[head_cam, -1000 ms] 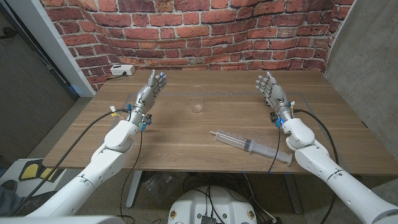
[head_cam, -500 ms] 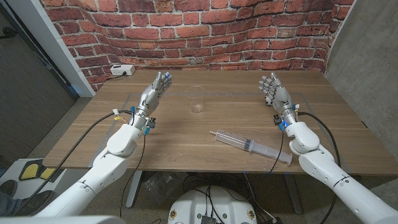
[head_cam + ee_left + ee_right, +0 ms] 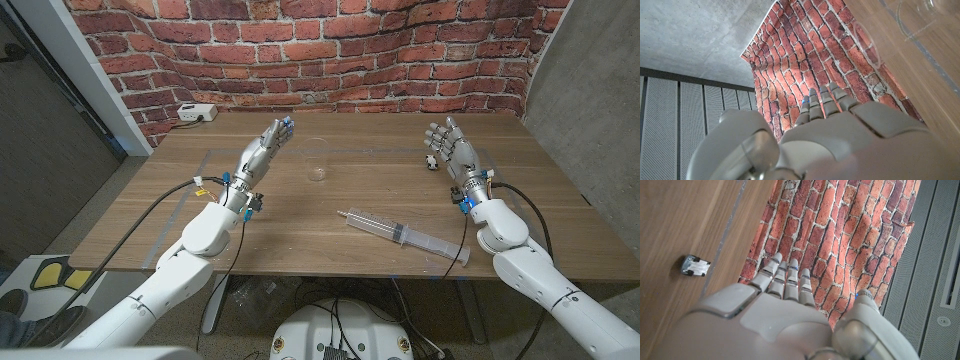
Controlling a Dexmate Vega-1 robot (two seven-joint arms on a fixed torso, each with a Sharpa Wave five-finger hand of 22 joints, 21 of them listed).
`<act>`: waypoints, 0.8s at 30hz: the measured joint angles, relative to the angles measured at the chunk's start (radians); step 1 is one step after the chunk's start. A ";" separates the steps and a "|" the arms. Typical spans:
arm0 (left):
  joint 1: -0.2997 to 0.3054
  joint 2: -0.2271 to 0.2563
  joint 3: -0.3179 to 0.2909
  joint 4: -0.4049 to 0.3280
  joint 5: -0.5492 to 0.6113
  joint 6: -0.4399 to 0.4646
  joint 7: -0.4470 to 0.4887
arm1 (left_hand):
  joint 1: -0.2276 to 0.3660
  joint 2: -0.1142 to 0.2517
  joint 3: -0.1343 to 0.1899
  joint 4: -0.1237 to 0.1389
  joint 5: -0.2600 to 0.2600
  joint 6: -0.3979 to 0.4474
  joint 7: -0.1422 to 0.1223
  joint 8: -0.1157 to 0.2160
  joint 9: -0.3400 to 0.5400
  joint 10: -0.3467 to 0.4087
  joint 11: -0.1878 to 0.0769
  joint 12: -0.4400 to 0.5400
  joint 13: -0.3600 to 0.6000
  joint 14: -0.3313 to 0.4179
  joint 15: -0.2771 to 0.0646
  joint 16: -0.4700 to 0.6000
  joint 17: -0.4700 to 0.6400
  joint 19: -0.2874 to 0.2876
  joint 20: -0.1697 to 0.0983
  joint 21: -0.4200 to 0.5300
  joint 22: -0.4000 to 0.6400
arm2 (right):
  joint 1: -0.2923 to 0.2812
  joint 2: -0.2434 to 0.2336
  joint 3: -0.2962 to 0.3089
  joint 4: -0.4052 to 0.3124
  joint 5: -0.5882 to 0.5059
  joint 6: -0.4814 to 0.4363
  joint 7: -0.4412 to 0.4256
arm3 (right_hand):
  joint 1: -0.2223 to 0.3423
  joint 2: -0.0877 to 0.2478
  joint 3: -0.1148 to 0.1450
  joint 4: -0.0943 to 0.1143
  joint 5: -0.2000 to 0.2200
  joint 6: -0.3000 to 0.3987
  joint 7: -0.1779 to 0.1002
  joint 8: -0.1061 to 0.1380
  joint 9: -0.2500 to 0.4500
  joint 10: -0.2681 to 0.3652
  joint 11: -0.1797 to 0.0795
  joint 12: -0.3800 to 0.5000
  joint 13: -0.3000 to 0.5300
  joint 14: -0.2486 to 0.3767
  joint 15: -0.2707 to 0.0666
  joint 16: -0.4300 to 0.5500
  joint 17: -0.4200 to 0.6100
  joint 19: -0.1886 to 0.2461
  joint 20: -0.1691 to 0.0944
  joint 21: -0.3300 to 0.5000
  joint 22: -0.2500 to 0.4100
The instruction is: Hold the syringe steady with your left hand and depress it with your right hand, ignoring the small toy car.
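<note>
The syringe (image 3: 402, 234) lies on the bench (image 3: 300, 215). Left robot hand (image 3: 265, 150) and right robot hand (image 3: 450, 150) hover empty, fingers apart. A toy car (image 3: 428, 163) sits beside the right one.

A red brick wall (image 3: 330, 50) runs behind the wooden worktop (image 3: 300, 215), its mortar pale and uneven. To the right of the brick stands a grey concrete wall (image 3: 590, 90). To the left of it a white frame (image 3: 85, 75) edges a dark panel (image 3: 40, 150). A white power strip (image 3: 197, 113) lies on the worktop's far left corner, close under the brick. Grey floor (image 3: 90, 215) shows beside the worktop's left edge.
</note>
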 measured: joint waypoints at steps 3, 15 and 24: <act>0.016 0.012 0.004 -0.036 0.021 0.009 0.013 | 0.000 0.000 0.000 0.000 0.000 0.000 0.000 0.000 0.000 0.000 0.000 0.000 0.000 0.000 0.000 0.000 0.000 0.000 0.000 0.000 0.000 | -0.012 -0.005 0.009 -0.004 0.016 0.012 0.013 | 0.000 0.000 0.000 0.000 0.000 0.000 0.000 0.000 0.000 0.003 0.003 0.000 0.000 0.000 0.000 0.000 0.000 0.000 0.000 0.000 0.000; 0.022 0.035 0.027 -0.066 0.098 -0.013 0.020 | 0.013 -0.008 0.004 -0.004 0.000 0.013 -0.005 0.000 0.000 0.009 -0.002 0.000 0.000 0.010 -0.010 -0.005 0.000 0.005 0.005 0.000 0.000 | -0.050 -0.018 0.031 -0.033 0.017 0.025 0.010 | 0.000 0.000 0.000 0.000 0.000 0.000 0.000 0.000 0.000 0.003 0.003 0.000 0.000 0.000 0.000 0.000 0.000 0.000 0.000 0.000 0.000; 0.014 0.057 0.035 -0.085 0.227 -0.014 0.053 | 0.038 0.001 0.009 -0.017 0.000 0.039 -0.011 0.000 0.000 0.030 -0.006 0.000 0.000 0.030 -0.015 -0.005 -0.003 0.009 0.002 0.000 0.000 | -0.078 -0.022 0.042 -0.061 -0.002 0.032 -0.011 | 0.000 0.000 0.000 0.000 0.000 0.000 0.000 0.000 0.000 0.003 0.003 0.000 0.000 0.000 0.000 0.000 0.000 0.000 0.000 -0.005 0.000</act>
